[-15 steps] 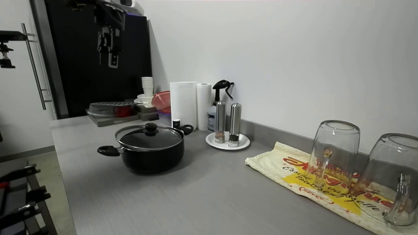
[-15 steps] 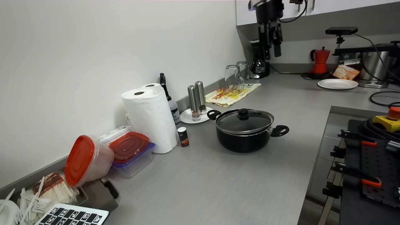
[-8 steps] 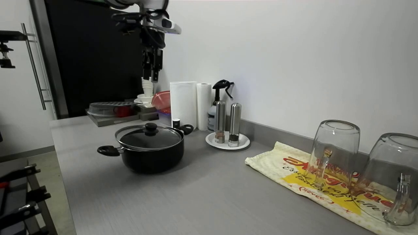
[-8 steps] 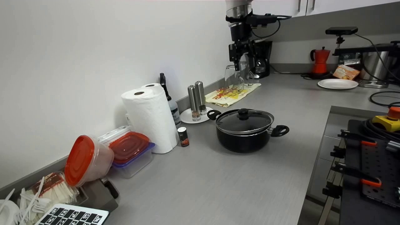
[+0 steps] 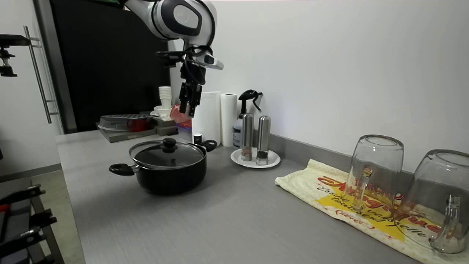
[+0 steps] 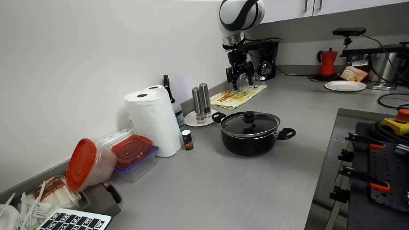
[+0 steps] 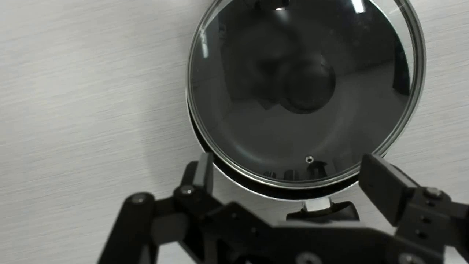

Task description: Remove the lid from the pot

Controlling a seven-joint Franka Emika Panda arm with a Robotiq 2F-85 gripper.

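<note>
The black pot (image 5: 172,181) stands on the counter in both exterior views (image 6: 249,147). Its dark glass lid (image 5: 152,156) lies on top, also in view here (image 6: 235,126), with a black centre knob (image 5: 169,143). In the wrist view the lid (image 7: 253,132) sits off-centre, baring a strip of the pot's inner rim (image 7: 271,189) near one side handle (image 7: 326,212). The knob (image 7: 309,86) is dark against the glass there. My gripper (image 7: 287,159) (image 5: 187,112) is open and empty, fingers wide apart. In the exterior views it hangs above the pot, touching nothing (image 6: 243,86).
Paper towel rolls (image 6: 153,121), a small dark shaker (image 6: 187,139) and two steel mills (image 5: 253,137) on a white plate (image 5: 256,164) stand along the wall. Glass mugs (image 5: 373,172) stand upside down on a printed cloth (image 5: 315,179). Plastic containers (image 6: 91,164) sit farther along the wall.
My gripper has come down a good way and moved nearer to the pot, and more of the arm now shows. It stays open. The pot and lid have not moved.
</note>
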